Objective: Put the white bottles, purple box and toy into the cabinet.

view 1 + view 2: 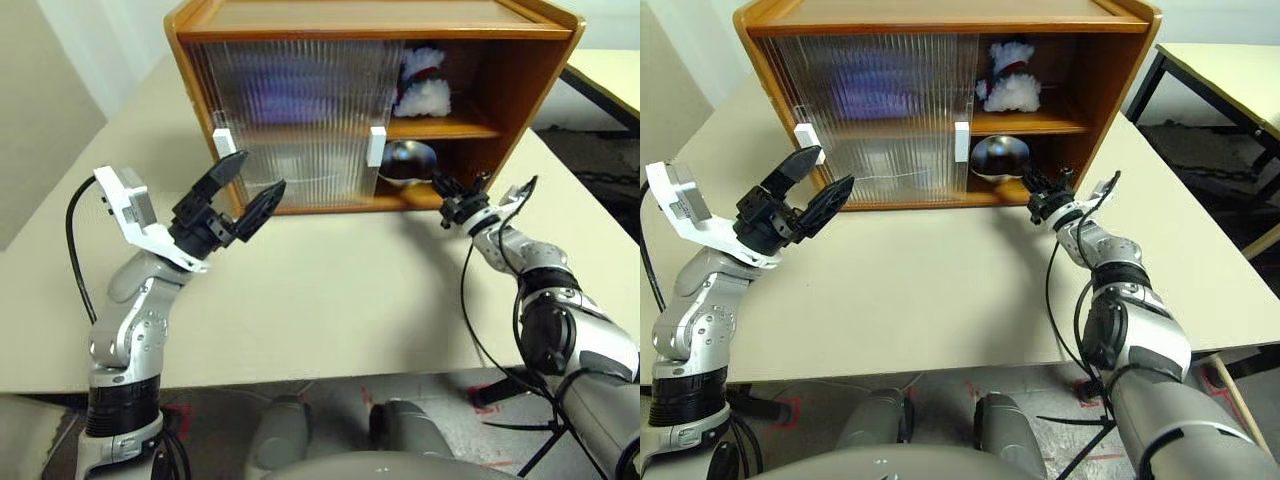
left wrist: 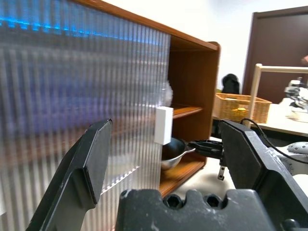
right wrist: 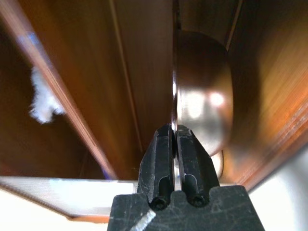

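Wood cabinet point(image 1: 520, 90): orange-brown, stood at the far side of the bench point(image 1: 330, 300); right half is uncovered, left half is screened by the ribbed sliding doors point(image 1: 290, 120).
Door handles: two white rectangular handles are seen, one at the left door edge point(image 1: 223, 143), one at the edge of the opening point(image 1: 377, 146).
Toy point(image 1: 422, 85): seated on the upper shelf point(image 1: 455, 128) in the open right bay; white plush with a red patch is visible, finer detail cannot be made out.
Purple box: only a blurred purple patch point(image 1: 285, 95) is seen through the ribbed door at upper-shelf level; it cannot be confirmed as the box.
White bottles: cannot be identified behind the doors.
Metal bowl point(image 1: 408, 160): upright in the lower right bay, just beside the inner door handle.
Right claw point(image 1: 450, 200): reached to the mouth of the lower bay, fingers pressed together on the thin rim of the metal bowl, as seen in the right wrist view point(image 3: 174, 144).
Right claw vs toy: toy sits one shelf above the claw, apart from it.
Left claw point(image 1: 245, 190): fingers spread wide, nothing held, raised over the bench just in front of the closed left door.
Left claw vs toy: well apart; the toy is across the cabinet front to the right.
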`<move>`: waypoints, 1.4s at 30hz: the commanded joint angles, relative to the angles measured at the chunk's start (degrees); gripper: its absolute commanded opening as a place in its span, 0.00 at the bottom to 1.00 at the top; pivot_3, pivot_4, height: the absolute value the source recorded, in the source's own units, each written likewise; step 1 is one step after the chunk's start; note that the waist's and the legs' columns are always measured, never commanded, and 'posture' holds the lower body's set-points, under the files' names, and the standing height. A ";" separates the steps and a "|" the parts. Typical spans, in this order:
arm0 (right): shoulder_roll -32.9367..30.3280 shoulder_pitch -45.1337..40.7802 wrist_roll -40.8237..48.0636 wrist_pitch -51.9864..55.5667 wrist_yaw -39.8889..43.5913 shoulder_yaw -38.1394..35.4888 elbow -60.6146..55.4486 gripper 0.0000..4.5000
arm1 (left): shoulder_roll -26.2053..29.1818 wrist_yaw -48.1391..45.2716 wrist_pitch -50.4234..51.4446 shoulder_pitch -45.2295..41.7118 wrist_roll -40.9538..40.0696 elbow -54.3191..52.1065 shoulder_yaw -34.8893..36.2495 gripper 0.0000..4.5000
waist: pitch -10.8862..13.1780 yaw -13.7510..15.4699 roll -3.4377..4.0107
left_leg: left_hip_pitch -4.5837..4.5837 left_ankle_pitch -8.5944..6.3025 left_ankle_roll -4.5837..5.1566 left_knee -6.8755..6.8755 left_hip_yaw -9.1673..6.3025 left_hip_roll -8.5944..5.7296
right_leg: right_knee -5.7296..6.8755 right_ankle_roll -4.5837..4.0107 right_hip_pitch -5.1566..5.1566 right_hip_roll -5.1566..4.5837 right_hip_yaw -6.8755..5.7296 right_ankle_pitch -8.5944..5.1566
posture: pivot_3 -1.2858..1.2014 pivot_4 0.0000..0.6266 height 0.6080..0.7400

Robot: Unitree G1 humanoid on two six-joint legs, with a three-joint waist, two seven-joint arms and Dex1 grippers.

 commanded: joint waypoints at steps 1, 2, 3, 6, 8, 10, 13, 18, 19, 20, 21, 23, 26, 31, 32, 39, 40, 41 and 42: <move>-0.65 -2.13 -3.10 -2.96 1.55 -2.22 3.75 0.01 | 0.52 0.92 0.53 1.37 -0.72 -1.76 0.49 1.00 | 0.00 0.48 0.00 | -0.02 0.00 0.00 -0.02 0.00 0.00 | 0.00 0.00 0.00 0.00 0.01 0.00 | 0.64 0.00 1.00; -0.71 -2.57 -3.79 -4.09 1.35 -2.64 4.79 0.01 | 0.61 1.16 0.62 1.72 -0.79 -2.27 0.62 1.00 | 0.00 1.15 -0.01 | -0.02 0.00 0.00 -0.02 0.00 0.00 | 0.00 0.00 0.00 -0.01 0.01 0.00 | 0.64 0.00 1.00; -0.76 -2.85 -4.61 -5.24 1.13 -2.80 5.64 0.01 | 0.71 1.38 0.74 1.98 -0.88 -2.68 0.77 1.00 | 0.00 1.61 -0.01 | -0.01 0.00 0.00 -0.01 0.00 0.01 | -0.01 0.00 -0.01 0.00 -0.02 0.00 | 0.65 0.00 1.00; -0.74 -3.45 -7.02 -7.17 1.06 -3.78 7.39 0.01 | 0.99 1.85 1.07 2.38 -1.12 -3.45 0.98 1.00 | -0.01 2.43 -0.02 | -0.03 0.00 -0.01 -0.01 0.00 0.01 | -0.03 0.00 -0.02 -0.02 -0.04 0.00 | 0.65 0.01 1.00; -0.55 -3.75 -8.64 -8.36 0.83 -4.11 8.01 0.14 | 1.27 1.98 1.23 2.46 -1.28 -3.62 0.99 1.00 | -0.01 2.73 -0.02 | -0.04 0.00 -0.01 -0.01 0.02 0.01 | -0.02 0.00 -0.02 -0.01 -0.03 0.00 | 0.64 0.01 1.00; -0.34 -3.96 -9.70 -9.06 0.83 -4.76 8.29 0.27 | 1.54 2.02 1.30 2.30 -1.49 -3.46 0.89 1.00 | -0.01 2.82 -0.02 | -0.04 0.00 -0.01 0.00 0.02 0.01 | -0.01 -0.01 -0.02 -0.01 -0.07 0.00 | 0.64 0.01 1.00; -0.24 -3.98 -10.75 -9.25 1.32 -5.83 8.20 0.52 | 1.68 1.73 1.34 1.84 -1.60 -2.90 0.45 1.00 | -0.02 2.78 -0.04 | -0.05 -0.01 -0.01 0.00 0.02 0.02 | -0.02 -0.01 -0.02 -0.02 -0.07 0.00 | 0.63 0.00 1.00; -0.89 -3.56 -11.21 -6.93 2.51 -7.21 6.52 0.94 | 1.28 0.59 1.00 -0.01 -1.53 -0.67 -0.72 1.00 | -0.02 2.65 -0.04 | -0.05 -0.01 -0.01 0.00 0.04 0.03 | -0.04 -0.02 -0.02 -0.02 -0.08 0.00 | 0.62 0.00 1.00; -1.26 -3.24 -10.90 -5.69 2.62 -7.60 5.69 0.99 | 0.98 0.21 0.84 -0.78 -1.44 0.17 -1.19 1.00 | -0.02 2.57 -0.04 | -0.05 -0.01 -0.01 0.00 0.04 0.03 | -0.03 -0.02 -0.02 -0.02 -0.08 0.00 | 0.60 0.00 1.00; -1.51 -2.83 -10.66 -4.54 2.71 -7.84 4.81 0.99 | 0.73 -0.17 0.71 -1.45 -1.40 0.94 -1.57 1.00 | -0.02 2.57 -0.03 | -0.04 -0.01 -0.01 0.01 0.05 0.03 | -0.03 -0.02 -0.02 -0.02 -0.08 0.00 | 0.60 0.00 1.00; -1.73 -2.33 -10.42 -3.41 2.66 -8.09 3.94 0.99 | 0.42 -0.47 0.57 -2.11 -1.27 1.65 -1.97 1.00 | -0.03 2.49 -0.02 | -0.04 -0.01 -0.01 0.03 0.07 0.01 | -0.03 -0.02 -0.02 -0.02 -0.10 0.01 | 0.60 0.00 1.00; -1.81 -0.81 -9.90 -1.00 1.81 -8.55 1.71 0.99 | -0.11 -1.10 0.30 -3.20 -1.07 2.95 -2.64 1.00 | -0.04 2.26 -0.04 | -0.03 -0.01 -0.01 0.04 0.07 0.01 | -0.03 -0.02 -0.02 -0.02 -0.09 0.01 | 0.59 0.00 1.00; -0.49 4.45 -8.60 5.25 -0.03 -8.49 -7.30 0.99 | -0.83 -2.32 -0.20 -4.75 -0.79 5.17 -3.41 1.00 | -0.08 1.81 -0.09 | -0.06 -0.01 -0.01 0.03 0.07 0.01 | -0.06 -0.02 -0.02 -0.02 -0.10 0.00 | 0.58 0.00 1.00; 5.47 16.45 -4.02 14.33 -7.38 -7.01 -34.24 0.99 | -1.57 -4.10 -0.93 -6.74 -0.43 8.25 -4.25 1.00 | -0.12 -0.29 -0.04 | -0.19 -0.03 -0.05 -0.02 0.04 0.27 | -0.03 -0.03 -0.05 -0.04 -0.05 -0.02 | 0.56 0.00 1.00; 6.84 18.57 -2.90 15.61 -9.27 -6.60 -39.77 0.99 | -1.70 -4.51 -1.09 -7.20 -0.37 8.91 -4.39 1.00 | -0.13 -0.79 -0.02 | -0.21 -0.03 -0.05 -0.03 0.02 0.29 | -0.01 -0.02 -0.05 -0.04 -0.02 -0.03 | 0.55 0.00 1.00; 6.79 26.72 -9.21 13.65 -9.63 6.84 -64.72 0.99 | -2.20 -6.14 -1.76 -9.29 0.17 11.86 -4.71 1.00 | -0.16 -4.97 0.06 | -0.05 -0.03 -0.05 0.06 0.04 0.31 | 0.22 0.01 0.00 0.01 0.06 -0.04 | 0.54 0.00 1.00; 4.63 28.06 -13.83 10.55 -6.79 12.24 -68.41 0.99 | -2.17 -6.35 -1.83 -9.45 0.19 12.17 -4.64 1.00 | -0.16 -5.32 0.08 | -0.01 -0.03 -0.05 0.06 0.04 0.31 | 0.24 0.00 0.02 0.01 0.05 -0.05 | 0.54 0.00 1.00; 2.43 29.20 -18.87 6.72 -4.04 17.67 -71.46 0.99 | -2.14 -6.58 -1.93 -9.58 0.21 12.47 -4.56 1.00 | -0.16 -5.61 0.11 | 0.00 -0.03 -0.05 0.06 0.04 0.25 | 0.26 -0.01 0.02 0.02 0.06 -0.04 | 0.54 0.00 1.00; 0.69 29.97 -22.72 3.29 -1.88 21.64 -73.17 0.99 | -2.15 -6.73 -2.02 -9.72 0.28 12.74 -4.53 1.00 | -0.16 -6.08 0.10 | 0.03 -0.03 -0.05 0.06 0.04 0.06 | 0.27 -0.03 0.02 0.03 0.05 -0.06 | 0.54 0.00 1.00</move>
